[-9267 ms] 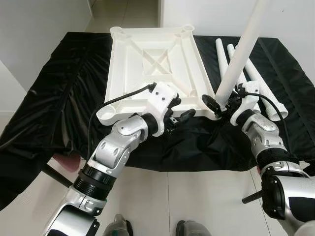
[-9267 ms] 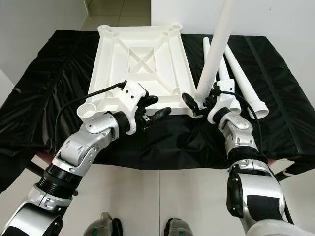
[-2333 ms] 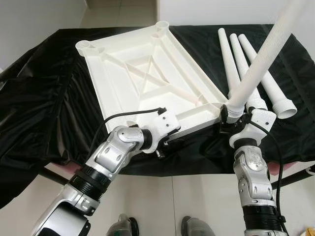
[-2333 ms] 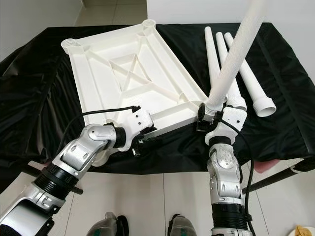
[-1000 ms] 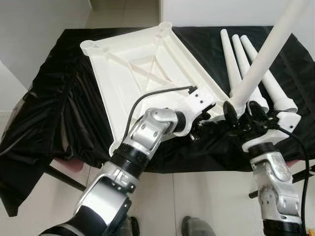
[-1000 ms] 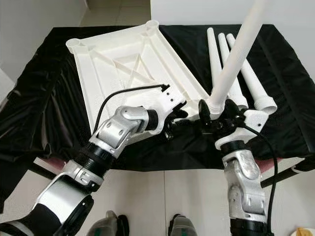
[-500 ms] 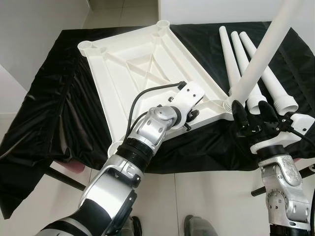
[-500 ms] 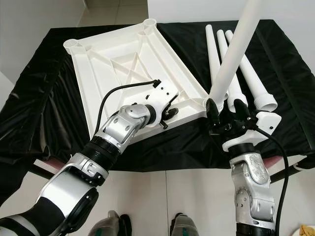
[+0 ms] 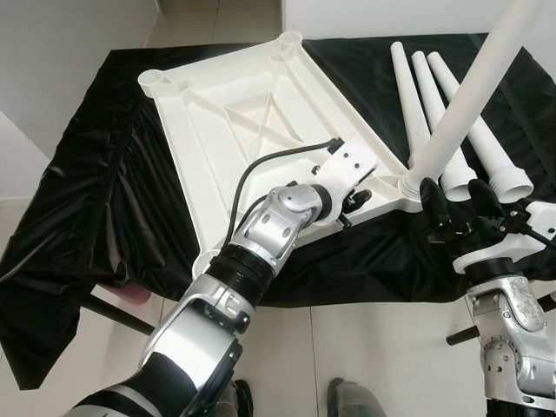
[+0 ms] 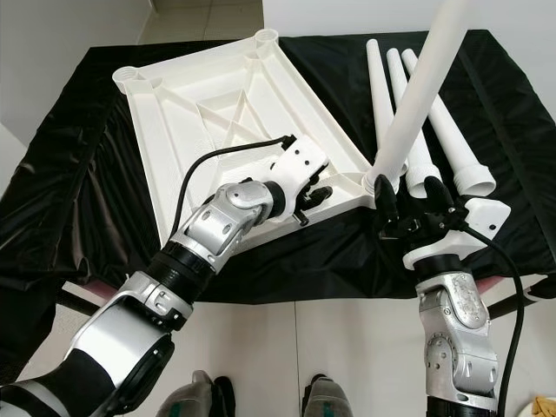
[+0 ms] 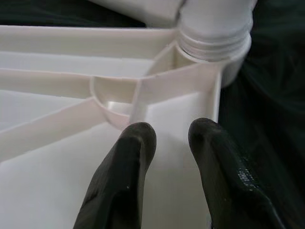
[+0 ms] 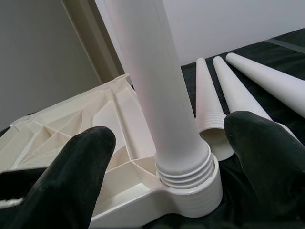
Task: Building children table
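Black-draped table (image 9: pixel 87 191) carried one white tabletop (image 9: pixel 243 130), upside down, with one leg (image 9: pixel 465 104) standing in its near right corner socket (image 12: pixel 190 198) and three loose legs (image 9: pixel 434 95) lying just beside it. Left gripper (image 11: pixel 167 138) was moving over the tabletop near that socket, fingers slightly parted, holding nothing; right gripper (image 9: pixel 452 204) sat just short of the upright leg, fingers spread wide and empty. Risk, as judged: the unheld leg could lean out and topple if not fully seated.
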### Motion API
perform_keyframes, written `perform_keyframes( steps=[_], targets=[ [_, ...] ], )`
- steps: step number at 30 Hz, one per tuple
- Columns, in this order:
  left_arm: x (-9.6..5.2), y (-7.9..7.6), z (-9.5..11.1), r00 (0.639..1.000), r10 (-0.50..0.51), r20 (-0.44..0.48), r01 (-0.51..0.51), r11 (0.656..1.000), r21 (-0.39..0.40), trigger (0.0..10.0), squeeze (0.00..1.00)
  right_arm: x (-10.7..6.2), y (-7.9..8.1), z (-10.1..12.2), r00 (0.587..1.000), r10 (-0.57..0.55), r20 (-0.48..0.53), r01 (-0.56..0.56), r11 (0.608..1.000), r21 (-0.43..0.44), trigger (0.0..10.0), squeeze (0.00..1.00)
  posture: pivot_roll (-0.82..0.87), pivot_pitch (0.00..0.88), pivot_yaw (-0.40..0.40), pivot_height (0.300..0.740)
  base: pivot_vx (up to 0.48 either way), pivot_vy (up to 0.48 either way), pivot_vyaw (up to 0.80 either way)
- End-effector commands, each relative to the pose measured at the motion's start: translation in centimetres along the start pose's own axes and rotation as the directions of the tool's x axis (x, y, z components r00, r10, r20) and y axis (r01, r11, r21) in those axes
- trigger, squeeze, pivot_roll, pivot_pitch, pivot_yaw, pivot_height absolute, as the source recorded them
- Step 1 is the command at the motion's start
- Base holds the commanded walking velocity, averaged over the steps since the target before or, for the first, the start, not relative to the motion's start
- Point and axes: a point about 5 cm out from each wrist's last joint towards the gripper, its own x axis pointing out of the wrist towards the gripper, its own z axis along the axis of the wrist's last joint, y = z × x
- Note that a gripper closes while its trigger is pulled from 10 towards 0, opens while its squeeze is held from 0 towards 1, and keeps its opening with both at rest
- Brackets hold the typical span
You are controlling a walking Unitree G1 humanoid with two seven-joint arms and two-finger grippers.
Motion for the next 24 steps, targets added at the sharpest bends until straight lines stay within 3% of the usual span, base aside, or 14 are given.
perform_keyframes(
  steps=[1,4,14,22,23,24],
  targets=[
    [0.8,-2.1,-0.5,0.996,-0.086,-0.028,0.087,0.995,0.045,10.0,0.00,-0.1,0.0,-0.1,1.000,0.002,-0.011,-0.002,1.000,0.004,10.0,0.00,-0.17,0.138,0.120,0.740,0.000,0.000,0.00],
    [1.2,-2.1,-1.6,0.993,-0.057,-0.103,0.065,0.995,0.075,10.0,0.00,-0.1,0.1,-0.2,1.000,0.007,-0.016,-0.007,1.000,0.005,10.0,0.00,-0.17,0.131,0.124,0.740,0.000,0.000,0.00],
    [1.5,-1.3,-2.7,0.981,0.022,-0.192,-0.014,0.999,0.044,10.0,0.00,0.0,0.4,-0.3,1.000,0.010,-0.018,-0.009,1.000,0.006,10.0,0.00,-0.17,0.119,0.135,0.740,0.000,0.000,0.00],
    [1.5,-0.8,-2.6,0.982,0.042,-0.185,-0.036,0.999,0.033,10.0,0.00,0.1,0.5,-0.5,1.000,0.012,-0.024,-0.012,1.000,0.001,10.0,0.00,-0.17,0.110,0.140,0.740,0.000,0.000,0.00],
    [1.4,-0.9,-2.6,0.984,0.032,-0.174,-0.026,0.999,0.033,0.4,0.00,0.1,0.5,-0.6,1.000,0.014,-0.025,-0.014,1.000,0.001,10.0,0.00,-0.17,0.110,0.140,0.740,0.000,0.000,0.00],
    [1.4,-0.9,-2.5,0.986,0.025,-0.166,-0.020,0.999,0.033,0.4,0.00,0.1,0.5,-0.6,1.000,0.015,-0.026,-0.015,1.000,0.001,10.0,0.00,-0.17,0.110,0.140,0.740,0.000,0.000,0.00]
  ],
)
